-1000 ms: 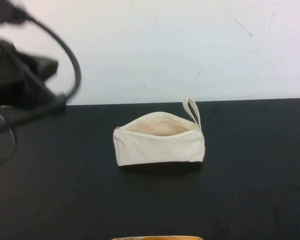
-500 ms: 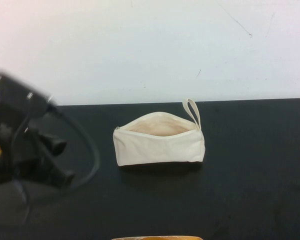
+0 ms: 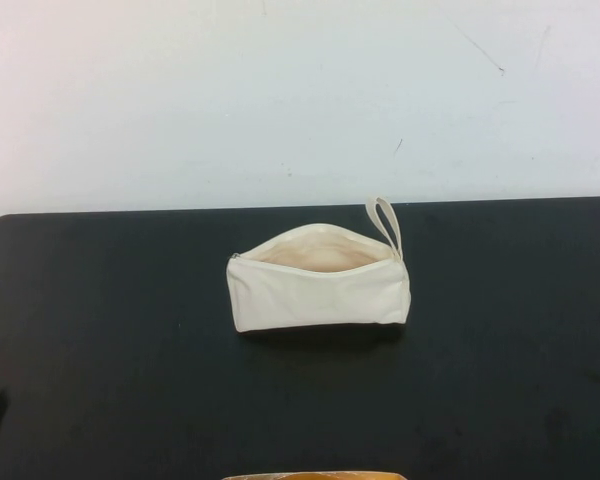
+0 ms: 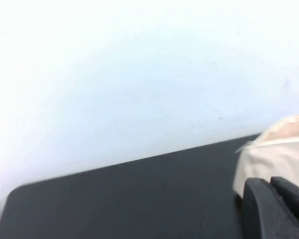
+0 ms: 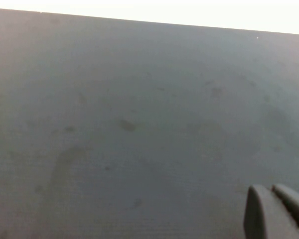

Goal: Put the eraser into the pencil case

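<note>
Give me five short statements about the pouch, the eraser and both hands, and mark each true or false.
1. The pencil case lies on the black table with its zip open. True.
2. The eraser lies on the table beside the pencil case. False: no eraser shows in any view.
3. The left hand is clamped on the pencil case. False: it sits apart, beside the case.
4. The loop strap is at the case's right end. True.
5. The right hand is over the pencil case. False: only bare table lies beneath it.
</note>
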Tool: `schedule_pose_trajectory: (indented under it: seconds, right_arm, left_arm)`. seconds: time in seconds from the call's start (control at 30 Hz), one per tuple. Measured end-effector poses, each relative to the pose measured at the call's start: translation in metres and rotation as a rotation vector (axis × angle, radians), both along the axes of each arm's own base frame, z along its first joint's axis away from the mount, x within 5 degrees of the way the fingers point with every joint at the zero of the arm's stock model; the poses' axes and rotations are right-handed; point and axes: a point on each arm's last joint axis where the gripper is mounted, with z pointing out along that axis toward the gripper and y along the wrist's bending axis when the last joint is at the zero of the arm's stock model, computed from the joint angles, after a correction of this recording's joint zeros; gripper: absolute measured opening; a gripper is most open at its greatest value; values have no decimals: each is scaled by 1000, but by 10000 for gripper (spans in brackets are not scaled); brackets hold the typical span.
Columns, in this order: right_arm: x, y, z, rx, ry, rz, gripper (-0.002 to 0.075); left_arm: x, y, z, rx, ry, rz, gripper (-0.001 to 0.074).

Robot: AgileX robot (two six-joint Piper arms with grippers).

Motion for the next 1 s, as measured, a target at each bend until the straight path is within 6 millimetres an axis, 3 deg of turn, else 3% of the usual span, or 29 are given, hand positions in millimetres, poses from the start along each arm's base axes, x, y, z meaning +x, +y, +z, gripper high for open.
schedule_pose_trajectory:
  seconds: [0.1, 0.4, 0.73, 1.0]
  right_arm:
    - [0, 0, 0, 0, 0, 0, -1]
    - [0, 0, 0, 7, 0, -2, -1]
    - [0, 0, 0, 7, 0, -2, -1]
    - [0, 0, 0, 7, 0, -2, -1]
  left_arm:
    - [-15, 10, -17, -78, -16, 68, -1]
    - [-34, 18, -36, -110, 80, 174, -1]
    - [-39, 16, -53, -99, 258, 170, -1]
    - [-39, 22, -54, -159, 276, 244, -1]
